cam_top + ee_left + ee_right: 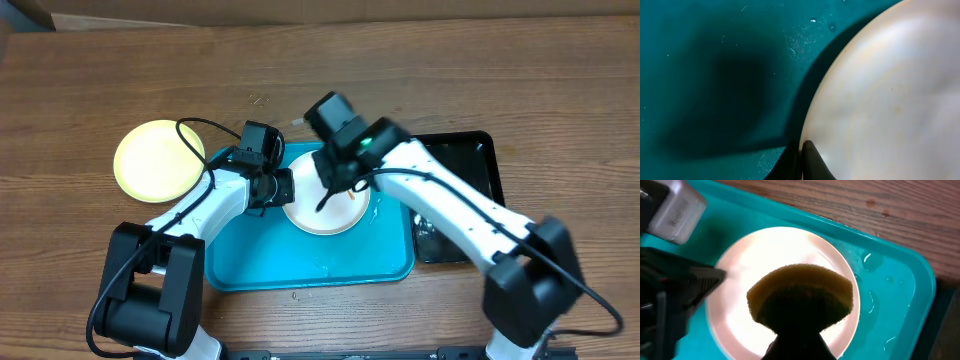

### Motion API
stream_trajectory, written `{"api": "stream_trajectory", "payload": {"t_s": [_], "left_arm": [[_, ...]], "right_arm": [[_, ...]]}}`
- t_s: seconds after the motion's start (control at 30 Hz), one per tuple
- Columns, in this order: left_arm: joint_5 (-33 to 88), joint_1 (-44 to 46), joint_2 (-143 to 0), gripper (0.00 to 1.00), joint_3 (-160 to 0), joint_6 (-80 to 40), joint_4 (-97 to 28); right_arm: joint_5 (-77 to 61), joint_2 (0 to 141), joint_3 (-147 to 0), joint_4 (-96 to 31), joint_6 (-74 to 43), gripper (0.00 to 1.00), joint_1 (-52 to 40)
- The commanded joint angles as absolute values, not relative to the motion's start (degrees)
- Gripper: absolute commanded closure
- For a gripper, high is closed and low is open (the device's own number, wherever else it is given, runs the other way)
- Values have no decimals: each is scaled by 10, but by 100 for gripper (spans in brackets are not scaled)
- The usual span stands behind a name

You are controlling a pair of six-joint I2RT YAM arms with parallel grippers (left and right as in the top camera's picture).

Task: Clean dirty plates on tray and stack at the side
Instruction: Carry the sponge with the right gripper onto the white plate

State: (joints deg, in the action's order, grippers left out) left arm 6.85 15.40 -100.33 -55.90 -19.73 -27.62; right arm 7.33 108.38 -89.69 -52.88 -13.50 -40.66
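The turquoise tray (260, 255) lay near the front edge of the wooden tabletop (450, 70). A white plate (305, 215) sat flat on it, close to the tray's far edge and a little right of its middle. The left gripper (288, 190) was all but closed, and its fingers pinched the plate's left rim. In the left wrist view, one dark fingertip (807, 160) rested on that rim. The right gripper (332, 190) was clamped shut on a yellow-green sponge (802, 297), which it held over the middle of the white plate. Water drops (870, 260) stood on the tray beside the plate. A pale yellow plate (158, 160) lay on the tabletop just off the tray's far left corner. A black tray (470, 165) lay along the turquoise tray's right edge.
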Motion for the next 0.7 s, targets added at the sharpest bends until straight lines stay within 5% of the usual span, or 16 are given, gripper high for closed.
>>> {"api": "stream_trajectory", "payload": {"t_s": [0.0,0.27,0.33,0.5,0.67], "left_arm": [[71,154,-1008,94,-568,-193,-278],[71,154,-1008,94,-568,-193,-278],[71,154,-1008,94,-568,-193,-278],[71,154,-1008,94,-568,-193,-279],[71,154,-1008,93,-568,-193,-279]], "right_arm": [[150,1123,-896,-525,-135,96,-411],[150,1178,-896,-513,-137,96,-410],[150,1181,-896,-513,-137,88,-410],[149,1181,-896,-516,-138,50,-410],[137,1182,-896,-533,-181,43,-410]]}}
